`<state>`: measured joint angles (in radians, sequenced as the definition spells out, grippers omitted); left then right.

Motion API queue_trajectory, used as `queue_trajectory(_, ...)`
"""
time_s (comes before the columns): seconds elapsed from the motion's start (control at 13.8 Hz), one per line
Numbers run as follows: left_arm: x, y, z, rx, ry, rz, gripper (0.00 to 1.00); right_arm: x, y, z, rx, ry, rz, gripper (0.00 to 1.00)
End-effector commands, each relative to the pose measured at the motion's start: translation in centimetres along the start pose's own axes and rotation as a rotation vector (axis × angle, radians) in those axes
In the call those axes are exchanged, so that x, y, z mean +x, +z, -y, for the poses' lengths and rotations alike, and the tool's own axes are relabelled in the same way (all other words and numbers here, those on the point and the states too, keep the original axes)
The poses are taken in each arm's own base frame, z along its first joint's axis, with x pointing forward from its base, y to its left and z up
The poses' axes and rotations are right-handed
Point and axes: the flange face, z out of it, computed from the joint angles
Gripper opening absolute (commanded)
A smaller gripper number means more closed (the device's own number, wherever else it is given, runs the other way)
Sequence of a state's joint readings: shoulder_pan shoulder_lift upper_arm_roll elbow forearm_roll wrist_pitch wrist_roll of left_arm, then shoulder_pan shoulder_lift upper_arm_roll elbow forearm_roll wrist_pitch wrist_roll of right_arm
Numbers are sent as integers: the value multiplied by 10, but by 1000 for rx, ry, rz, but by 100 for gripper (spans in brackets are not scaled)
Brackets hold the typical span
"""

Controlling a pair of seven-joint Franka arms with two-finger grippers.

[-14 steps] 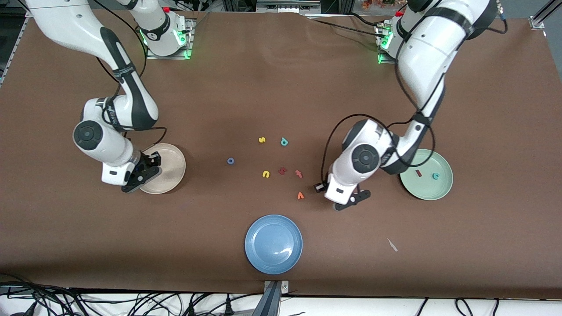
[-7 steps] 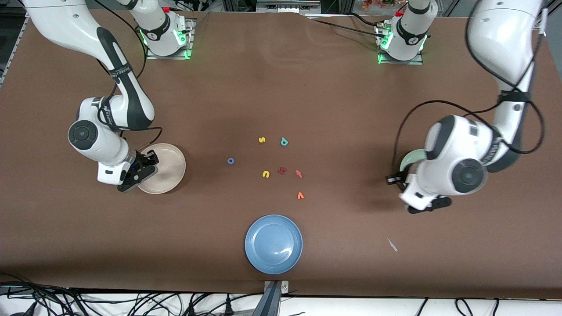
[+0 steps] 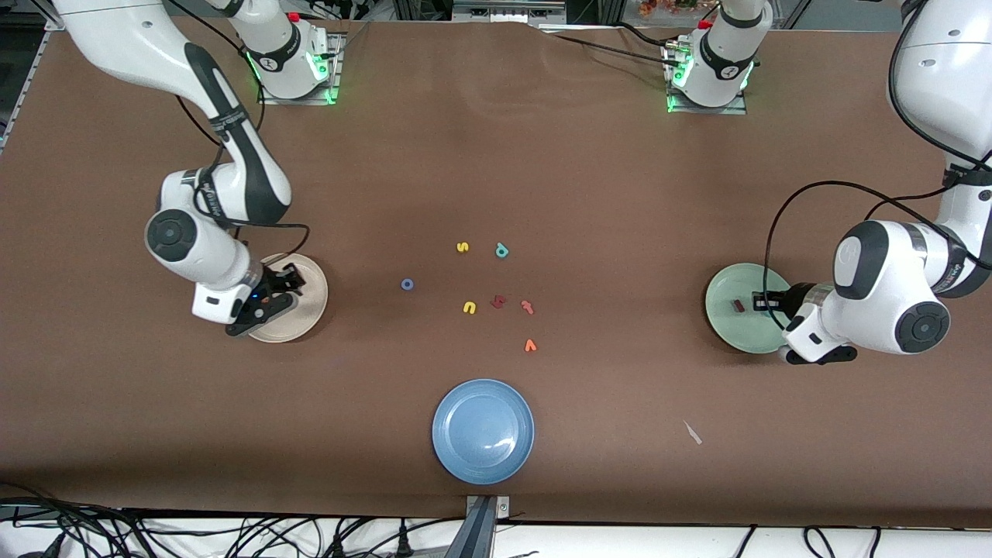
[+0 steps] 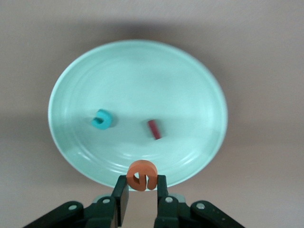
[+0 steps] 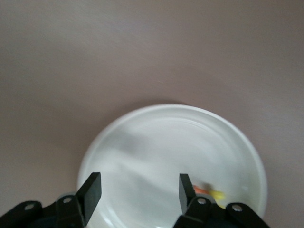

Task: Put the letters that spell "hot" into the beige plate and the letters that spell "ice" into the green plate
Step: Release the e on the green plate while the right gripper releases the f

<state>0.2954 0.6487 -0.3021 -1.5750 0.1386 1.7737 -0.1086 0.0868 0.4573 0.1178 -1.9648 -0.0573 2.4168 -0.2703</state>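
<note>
Two plates matter to me here, and each has a gripper over it. My left gripper [image 4: 140, 194] hangs above the rim of the green plate [image 3: 727, 328] at the left arm's end of the table, clenched on the orange e [image 4: 142, 175]. That letter is held flat between the fingers, its rounded back toward the plate's middle and its open side toward the wrist. Past the fingertips, inside the plate, I see the teal c [image 4: 102, 119] and the maroon i [image 4: 154, 128] lying apart from each other; the i's long axis runs at a slant, roughly away from the gripper.

My right gripper [image 5: 137, 190] sits over the beige plate [image 3: 308, 311] at the right arm's end, jaws spread wide and holding nothing. Just beside one finger, on the plate's floor, I make out an orange bit [image 5: 201, 190] and a yellow bit [image 5: 217, 194] touching each other; too blurred for me to read their shapes or which way they point.

Out on the brown table [image 3: 496, 170], between the two grippers and well apart from both, the blue o [image 3: 407, 284] lies flat. Near it sit a yellow s [image 3: 463, 247], a teal p [image 3: 501, 249], a yellow u [image 3: 469, 308], two reddish letters [image 3: 498, 301] and an orange v [image 3: 530, 346].
</note>
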Motion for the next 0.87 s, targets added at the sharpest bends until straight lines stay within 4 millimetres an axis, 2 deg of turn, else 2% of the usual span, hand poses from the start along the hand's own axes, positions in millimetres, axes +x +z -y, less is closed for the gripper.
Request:
queue_trajectory(0.0, -10, 7, 1, 39, 40, -12, 46, 10, 2, 52, 30, 83, 0, 75)
queue_trajectory(0.07, -10, 7, 3, 38, 37, -11, 80, 18, 5, 73, 32, 107, -1, 75)
queue_trajectory(0.15, -10, 7, 3, 39, 38, -11, 100, 27, 5, 95, 31, 124, -7, 75)
queue_trajectory(0.29, -9, -2, 2, 34, 36, -25, 100, 42, 17, 133, 35, 170, -16, 75)
queue_trajectory(0.36, -8, -20, 3, 28, 28, -58, 100, 47, 25, 148, 40, 195, -26, 75)
queue_trajectory(0.44, -8, -46, 0, 25, 23, -105, 100, 50, 33, 165, 45, 208, -36, 75)
queue_trajectory(0.51, -9, -67, -5, 29, 25, -135, 100, 51, 39, 174, 45, 212, -51, 75)
queue_trajectory(0.65, -15, -118, -17, 25, 30, -183, 100, 50, 45, 187, 47, 219, -61, 75)
queue_trajectory(0.8, -22, -162, -17, 18, 26, -235, 100, 49, 55, 193, 54, 248, -76, 75)
